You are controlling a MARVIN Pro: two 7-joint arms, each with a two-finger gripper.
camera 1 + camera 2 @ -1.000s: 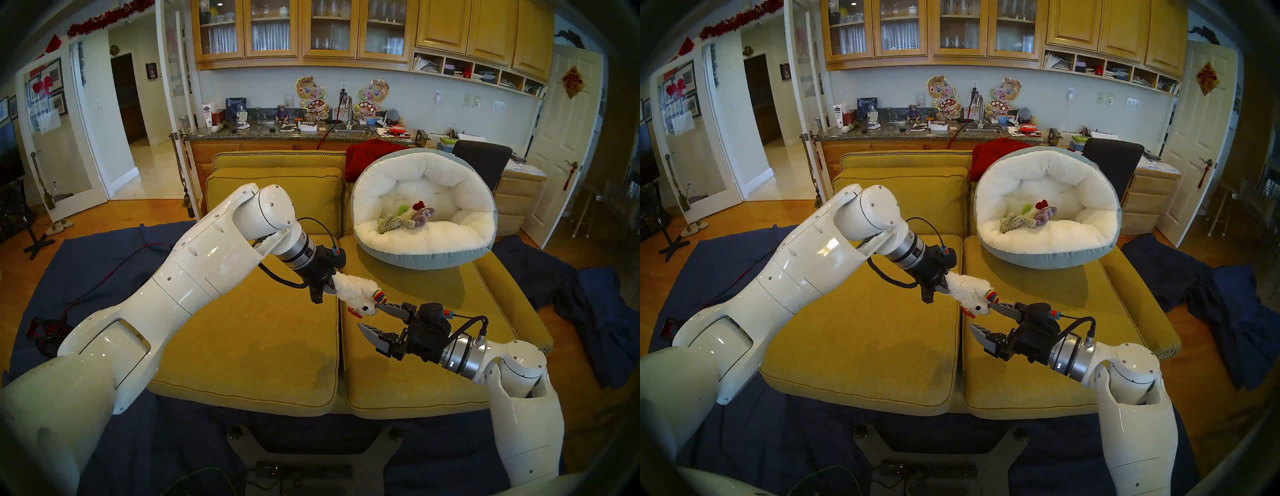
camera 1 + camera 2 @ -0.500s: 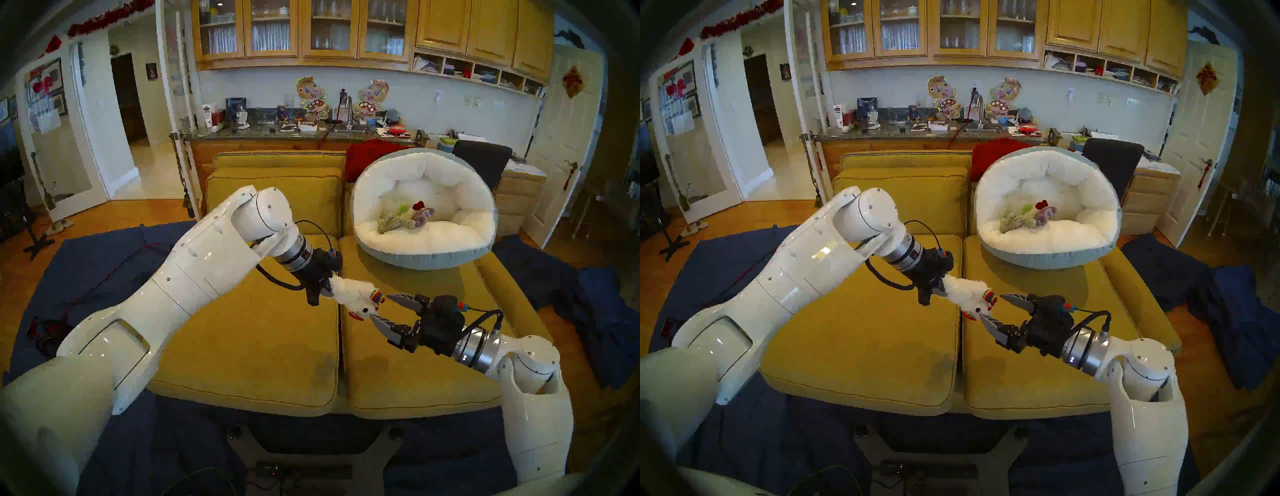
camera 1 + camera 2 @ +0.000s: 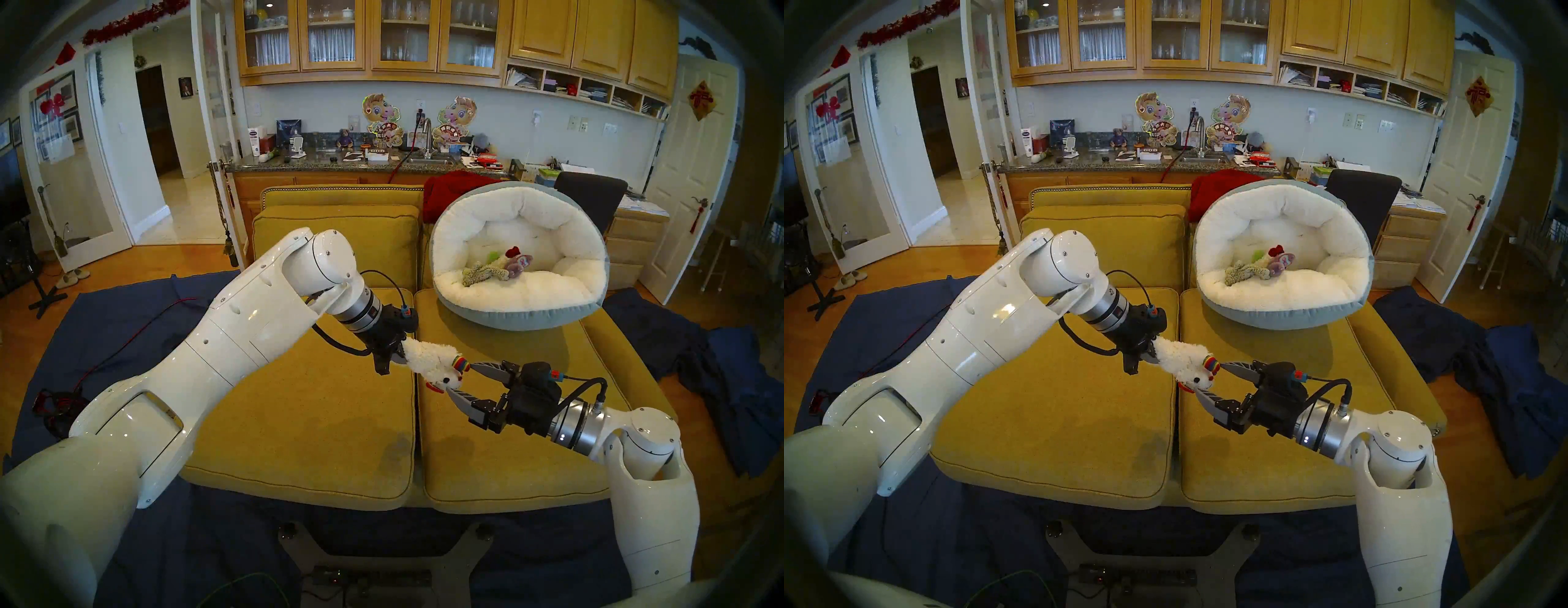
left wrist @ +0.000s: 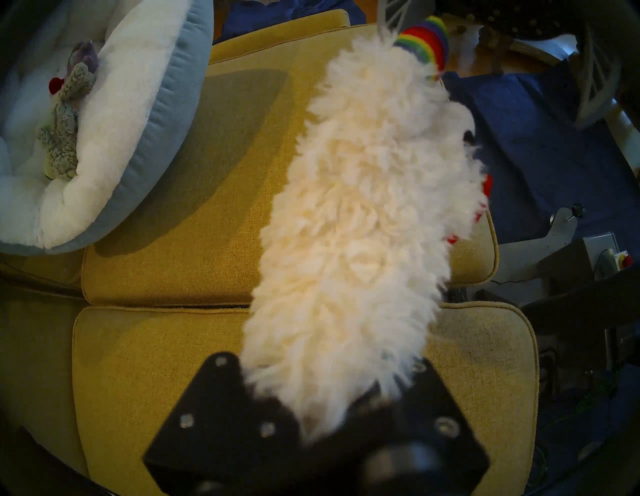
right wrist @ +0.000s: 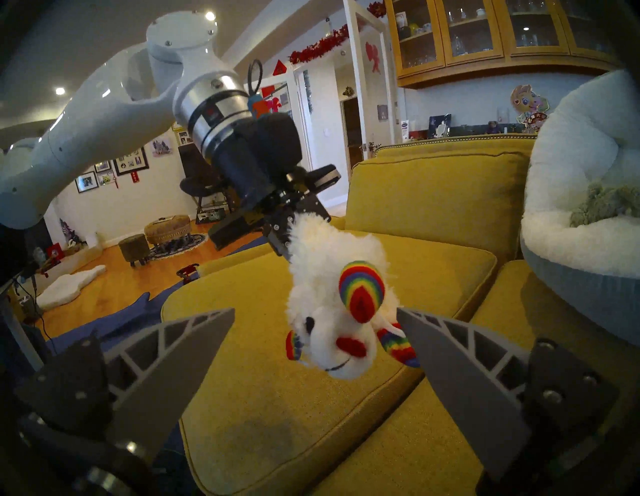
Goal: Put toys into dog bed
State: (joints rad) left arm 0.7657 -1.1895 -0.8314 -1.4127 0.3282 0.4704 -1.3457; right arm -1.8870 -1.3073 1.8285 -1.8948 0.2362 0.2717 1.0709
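My left gripper (image 3: 399, 361) is shut on the rear end of the white lamb with rainbow ears (image 3: 432, 366) and holds it in the air above the sofa seat. The lamb's head hangs toward my right gripper (image 3: 460, 378). That gripper is open, one finger on each side of the head, as the right wrist view (image 5: 315, 311) shows. The dog bed (image 3: 522, 319) leans on the sofa's right back. In it lie the shaggy beige animal (image 3: 477, 274), the green cactus (image 3: 493, 256), the lamb with dark-red ears (image 3: 513, 251) and the purple animal (image 3: 519, 265).
Two mustard-yellow seat cushions (image 3: 322, 416) lie below the grippers, with a back cushion (image 3: 339, 237) at the far left. A red blanket (image 3: 449, 191) hangs behind the bed. A dark blue sheet (image 3: 721, 373) covers the floor around the sofa.
My right gripper has risen and moved slightly right, so its open fingers now straddle the head. My left gripper has shifted slightly left with the lamb.
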